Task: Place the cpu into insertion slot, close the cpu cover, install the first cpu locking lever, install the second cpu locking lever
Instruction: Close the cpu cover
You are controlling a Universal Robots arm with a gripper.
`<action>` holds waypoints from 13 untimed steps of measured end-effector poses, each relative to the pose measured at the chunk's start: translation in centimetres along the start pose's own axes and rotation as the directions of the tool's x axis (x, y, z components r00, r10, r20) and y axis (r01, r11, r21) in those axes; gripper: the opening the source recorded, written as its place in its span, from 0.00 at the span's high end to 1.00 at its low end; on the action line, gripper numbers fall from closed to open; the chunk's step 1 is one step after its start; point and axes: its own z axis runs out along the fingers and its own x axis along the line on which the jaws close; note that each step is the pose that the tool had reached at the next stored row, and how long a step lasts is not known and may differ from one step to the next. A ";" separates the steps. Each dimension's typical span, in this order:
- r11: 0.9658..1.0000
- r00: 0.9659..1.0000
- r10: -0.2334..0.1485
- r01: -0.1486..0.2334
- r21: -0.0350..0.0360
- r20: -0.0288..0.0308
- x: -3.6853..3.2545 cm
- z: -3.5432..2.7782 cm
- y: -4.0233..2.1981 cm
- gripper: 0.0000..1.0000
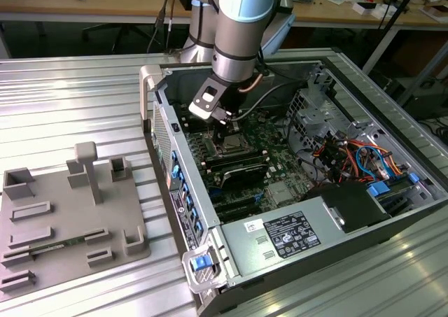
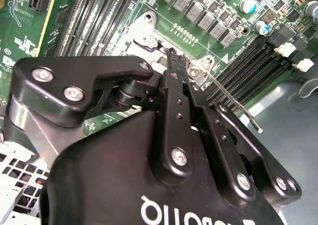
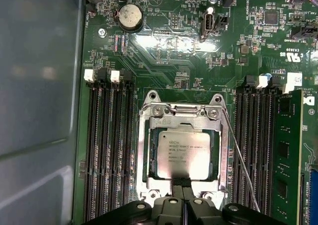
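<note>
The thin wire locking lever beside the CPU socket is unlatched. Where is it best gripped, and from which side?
Probably near its free end. The locking lever is a thin bare rod slanting out over the memory slots, so its tip has open space around it, while its root sits tight against the cpu cover. Come from above, jaws closing across the rod.
</note>
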 end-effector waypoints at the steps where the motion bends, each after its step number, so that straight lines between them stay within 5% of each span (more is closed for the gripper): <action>1: 1.000 1.000 0.000 0.000 0.000 0.000 -0.01 -0.16 0.01 0.89; 4: 1.000 1.000 -0.003 0.003 0.000 0.000 -0.03 -0.43 0.13 0.89; 10: 1.000 1.000 -0.004 0.004 0.000 0.000 -0.14 -0.37 2.16 0.89; 13: 1.000 1.000 -0.004 0.004 0.000 0.000 -0.16 -0.37 2.37 0.89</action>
